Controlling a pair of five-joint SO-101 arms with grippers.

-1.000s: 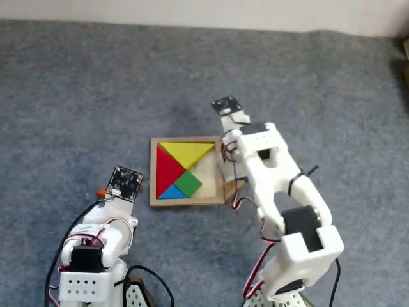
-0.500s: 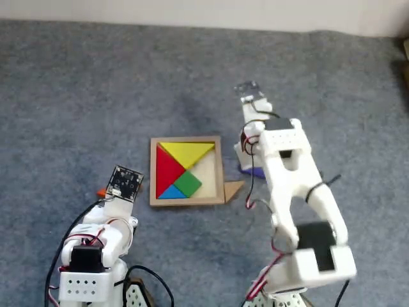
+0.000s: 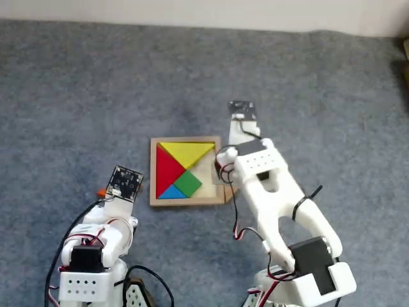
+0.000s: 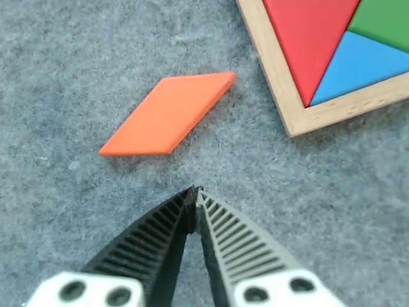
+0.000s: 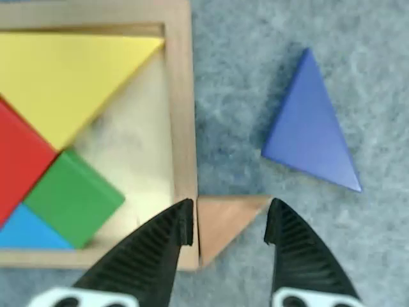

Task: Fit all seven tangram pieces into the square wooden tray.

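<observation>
Tangram triangle (image 5: pixel 223 224), tan, lies between the right gripper's (image 5: pixel 229 214) wide jaws, touching the tray's (image 5: pixel 182 96) four-o'clock corner outside. Grip its edges squarely, then lift clear of the rim. Left gripper (image 4: pixel 195 195), pinched closed, hangs near the orange piece (image 4: pixel 169 112) at eight o'clock.

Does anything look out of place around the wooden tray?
Three pieces lie outside the square wooden tray: an orange parallelogram off one side, a dark blue triangle and a small tan triangle off the other. The tan one sits against the rim, inside the open right claw.
</observation>
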